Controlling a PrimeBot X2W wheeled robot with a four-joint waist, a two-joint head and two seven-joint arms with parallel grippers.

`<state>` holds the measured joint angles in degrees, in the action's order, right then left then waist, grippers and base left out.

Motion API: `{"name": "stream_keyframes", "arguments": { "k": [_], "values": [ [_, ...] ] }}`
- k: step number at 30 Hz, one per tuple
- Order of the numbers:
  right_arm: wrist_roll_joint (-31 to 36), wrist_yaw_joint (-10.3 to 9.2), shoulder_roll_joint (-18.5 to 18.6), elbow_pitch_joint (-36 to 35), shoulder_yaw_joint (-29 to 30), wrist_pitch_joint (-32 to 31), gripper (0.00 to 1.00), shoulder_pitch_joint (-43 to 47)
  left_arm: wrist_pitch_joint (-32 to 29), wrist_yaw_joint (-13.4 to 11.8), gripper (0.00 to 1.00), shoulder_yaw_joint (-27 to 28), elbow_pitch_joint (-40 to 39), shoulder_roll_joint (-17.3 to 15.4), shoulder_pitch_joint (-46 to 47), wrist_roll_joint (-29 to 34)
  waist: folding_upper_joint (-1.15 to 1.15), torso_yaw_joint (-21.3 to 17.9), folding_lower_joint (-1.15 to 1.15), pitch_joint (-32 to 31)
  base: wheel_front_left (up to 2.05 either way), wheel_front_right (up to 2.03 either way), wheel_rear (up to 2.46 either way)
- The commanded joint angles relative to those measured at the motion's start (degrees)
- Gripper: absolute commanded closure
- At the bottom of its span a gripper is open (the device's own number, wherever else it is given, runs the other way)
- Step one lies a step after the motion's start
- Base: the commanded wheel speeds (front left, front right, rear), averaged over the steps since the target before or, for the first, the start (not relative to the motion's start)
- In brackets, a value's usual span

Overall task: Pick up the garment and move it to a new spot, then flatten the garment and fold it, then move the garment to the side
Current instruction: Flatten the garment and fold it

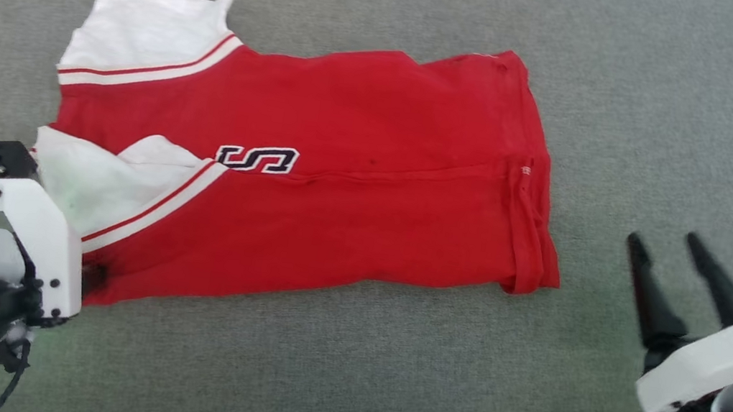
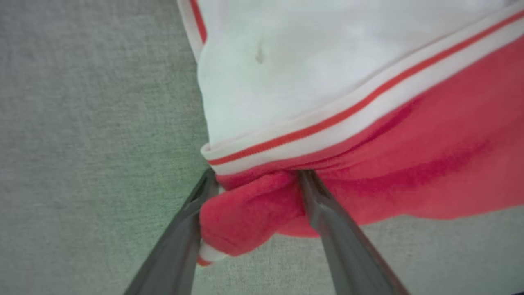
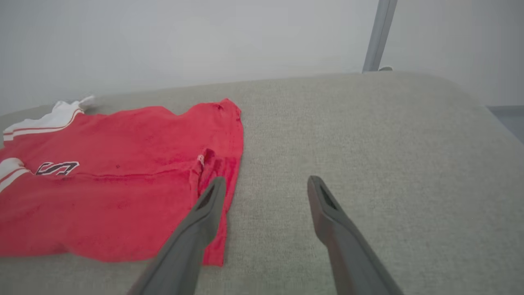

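In the left wrist view, the left gripper (image 2: 257,176) has its fingers open around a bunched red corner of the garment (image 2: 409,155), just under a white sleeve. In the head view the garment lies on the grey padded surface (image 1: 680,100), sleeves to the left. The right gripper (image 1: 663,239) hovers near the hem, apart from it. In the right wrist view its fingers are spread and hold nothing. I think the folding is in hand; next, the right fingers should take the near hem corner.
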<state>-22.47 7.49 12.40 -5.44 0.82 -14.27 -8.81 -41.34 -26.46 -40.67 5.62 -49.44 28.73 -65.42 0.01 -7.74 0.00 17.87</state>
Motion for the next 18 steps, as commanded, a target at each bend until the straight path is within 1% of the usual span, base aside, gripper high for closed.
{"name": "stream_keyframes", "arguments": {
  "k": [1, 2, 3, 4, 5, 6, 8, 14, 18],
  "values": [
    [-0.5, 0.0, -0.2, 0.1, -0.4, -0.8, 0.0, 0.4, -0.1, 0.5, 0.0, -0.6, 1.1, 1.3, -1.5, -1.0, -0.01, -0.5, 0.0, 0.5, 0.0, 0.0, 0.0],
    [-1.1, 0.0, -0.3, 0.4, -0.8, -2.2, 0.0, 0.5, -0.4, 1.0, 0.07, -0.8, 1.9, 1.8, -1.8, -1.4, -0.01, -0.7, 0.0, 0.6, 0.0, 0.0, 0.0],
    [-1.5, 0.0, -0.3, 0.6, -1.3, -3.5, 0.0, 0.5, -0.3, 1.7, 0.87, -1.2, 2.4, 2.2, -1.7, -1.2, -0.01, -0.9, 0.0, 0.7, 0.0, 0.0, 0.0],
    [-1.9, 0.0, -0.3, 0.9, -1.8, -4.8, 0.0, 0.4, 0.2, 2.0, 1.0, -1.1, 3.0, 2.6, -1.7, -1.3, -0.01, -0.9, 0.0, 0.8, 0.0, 0.0, 0.0],
    [-2.3, 0.0, -0.5, 1.3, -2.0, -6.3, 0.0, 0.3, 0.2, 2.4, 1.0, -1.2, 3.5, 2.9, -1.7, -1.6, -0.01, -1.0, 0.0, 0.8, 0.0, 0.0, 0.0],
    [-2.9, -0.01, -1.0, 1.9, -2.2, -9.1, 0.0, -0.5, 0.0, 2.9, 1.0, -1.6, 4.0, 3.2, -1.8, -1.6, -0.01, -0.8, 0.0, 0.9, 0.0, 0.0, 0.0],
    [-3.0, 0.0, -1.5, 2.9, -2.6, -12.3, 0.0, -1.5, 0.0, 3.3, 1.0, -1.8, 4.1, 3.3, -1.3, -1.2, -0.01, -0.4, 0.0, 1.1, 0.0, 0.0, 0.0],
    [-1.6, 0.0, -2.9, 5.9, -4.2, -20.3, 0.0, -5.7, -0.4, 3.5, 1.0, -2.6, 3.8, 4.6, 0.6, -0.1, -0.01, 1.2, 0.0, 1.8, 0.0, 0.0, 0.0],
    [1.0, 0.0, -4.4, 8.8, -4.2, -25.5, 0.0, -9.1, -0.4, 3.7, 1.0, -2.9, 3.1, 5.5, 2.2, 0.4, -0.01, 2.4, 0.0, 2.5, 0.0, 0.0, 0.0]
  ]
}}
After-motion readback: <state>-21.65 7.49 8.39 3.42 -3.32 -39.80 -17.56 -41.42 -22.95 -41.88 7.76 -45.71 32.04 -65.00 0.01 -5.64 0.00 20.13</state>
